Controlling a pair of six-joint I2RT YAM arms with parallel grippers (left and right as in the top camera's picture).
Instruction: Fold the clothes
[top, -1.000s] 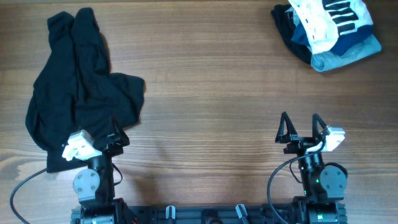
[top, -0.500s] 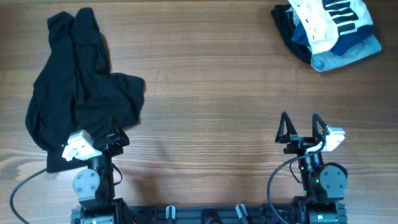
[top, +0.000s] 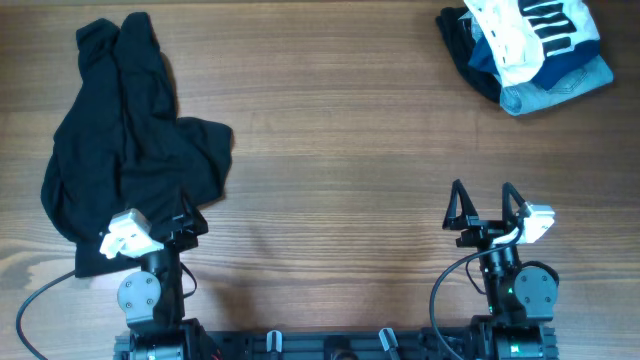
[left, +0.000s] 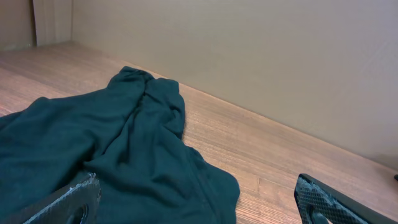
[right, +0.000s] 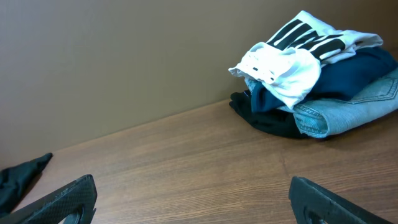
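The black garment (top: 125, 150) lies crumpled on the left side of the wooden table, stretching from the far left corner down to the near edge. It fills the left of the left wrist view (left: 106, 155). My left gripper (top: 172, 216) is open and empty at the garment's near edge, one finger over the fabric. My right gripper (top: 484, 200) is open and empty over bare wood at the near right, far from the garment. A tip of the black fabric shows at the left edge of the right wrist view (right: 18, 174).
A pile of other clothes (top: 525, 50) sits at the far right corner: a white garment with black stripes (right: 298, 53) on top of dark blue cloth and light-blue denim (right: 348, 106). Bare wood lies between the two arms.
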